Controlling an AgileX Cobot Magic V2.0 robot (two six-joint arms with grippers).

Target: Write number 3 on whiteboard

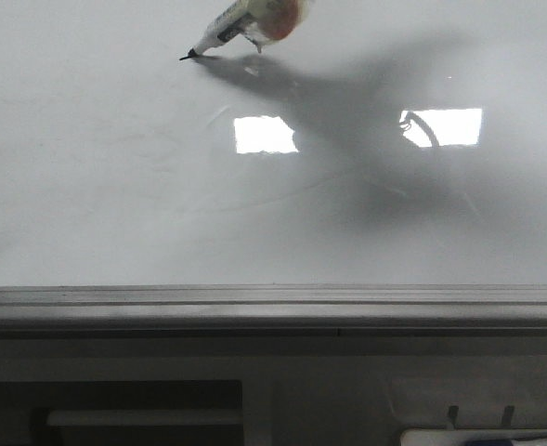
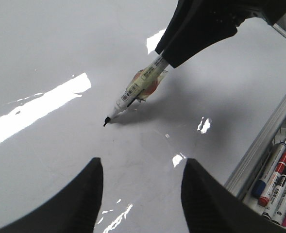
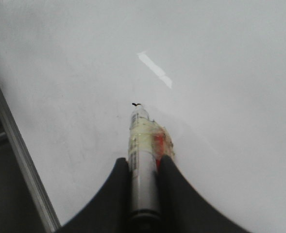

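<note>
The whiteboard [image 1: 115, 186] is glossy pale grey-white and fills most of the front view; it also shows in the left wrist view [image 2: 50, 43] and the right wrist view [image 3: 220, 58]. My right gripper [image 3: 143, 162] is shut on a white marker [image 3: 142, 145] wrapped in tape with a red patch; the marker also shows in the front view [image 1: 245, 23] and the left wrist view [image 2: 135, 90]. Its black tip touches the board, with only a tiny black mark [image 3: 136, 104] there. No number 3 shows. My left gripper [image 2: 142, 170] is open and empty over the board, away from the marker tip.
The board's grey metal frame edge [image 1: 273, 302] runs along the near side. A tray with several coloured markers [image 2: 276, 179] lies beyond the frame. Bright rectangular light reflections [image 1: 265, 135] and the arm's shadow lie on the board.
</note>
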